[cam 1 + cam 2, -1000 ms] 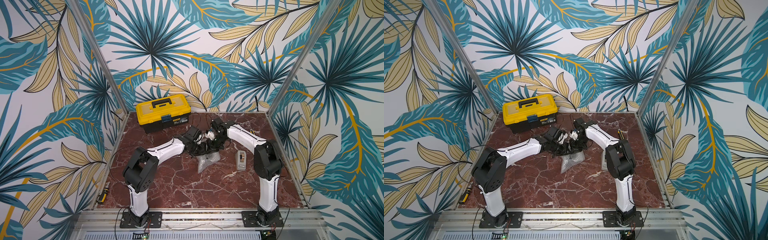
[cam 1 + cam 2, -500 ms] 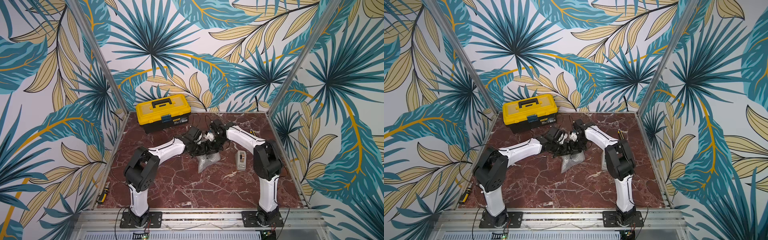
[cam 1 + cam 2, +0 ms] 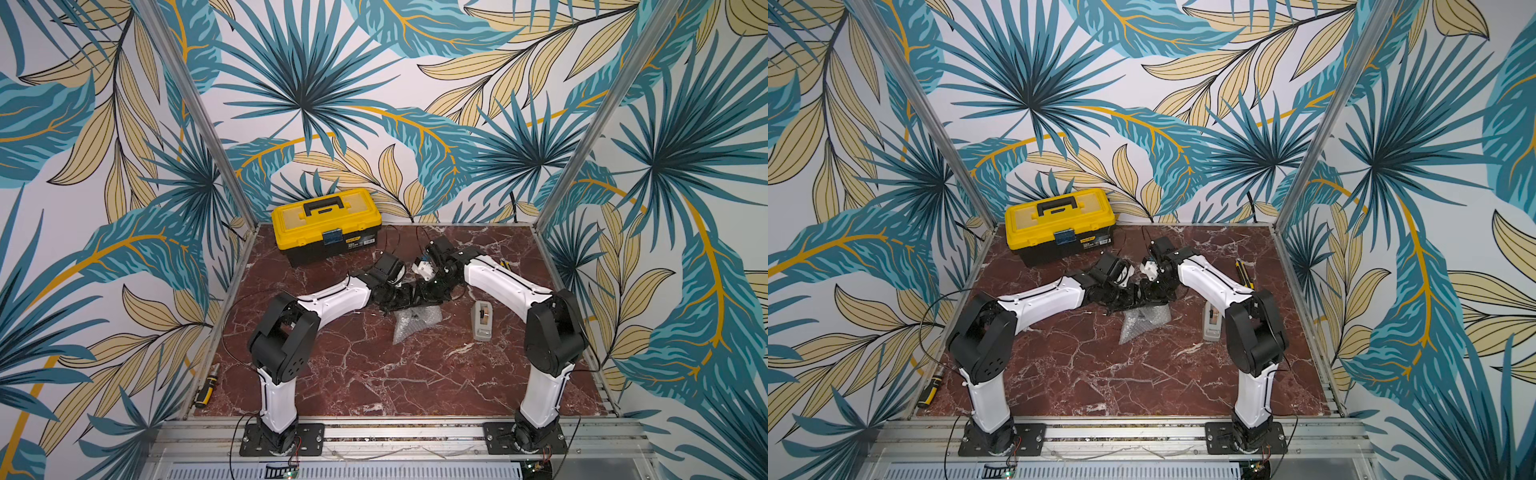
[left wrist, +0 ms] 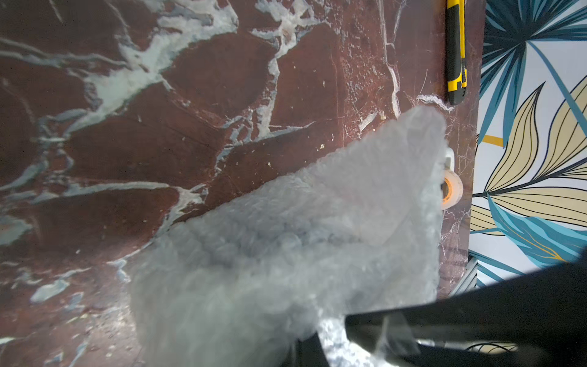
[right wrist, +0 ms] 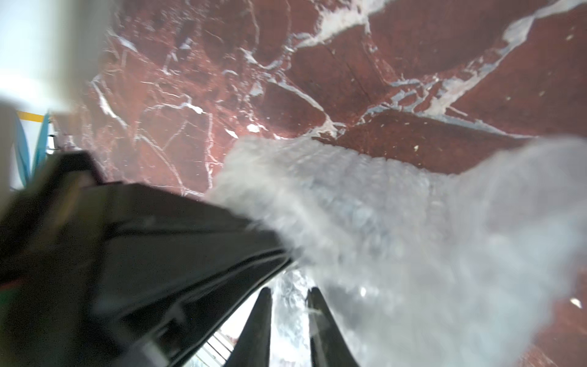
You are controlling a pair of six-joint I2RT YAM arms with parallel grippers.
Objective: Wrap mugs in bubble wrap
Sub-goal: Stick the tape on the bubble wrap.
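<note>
Bubble wrap (image 3: 415,326) (image 3: 1144,324): is lying crumpled in a grey-clear bundle near the middle of the red marble surface (image 3: 374,374), its upper part rising toward the two grippers meeting over it.
Left gripper (image 5: 282,254): is pressing its fingers together on a fold of the wrap, as the right wrist view shows.
Right gripper (image 5: 290,290): is holding its fingers slightly apart, with wrap showing in the gap between them.
Tape dispenser (image 3: 482,320): is sitting near the bundle, on the right arm's side.
Yellow toolbox (image 3: 326,224): is standing shut against the back wall, well apart from the wrap.
Utility knife (image 4: 455,50): is lying along the surface's right edge.
Screwdriver (image 3: 206,384): is lying at the left edge, toward the front.
</note>
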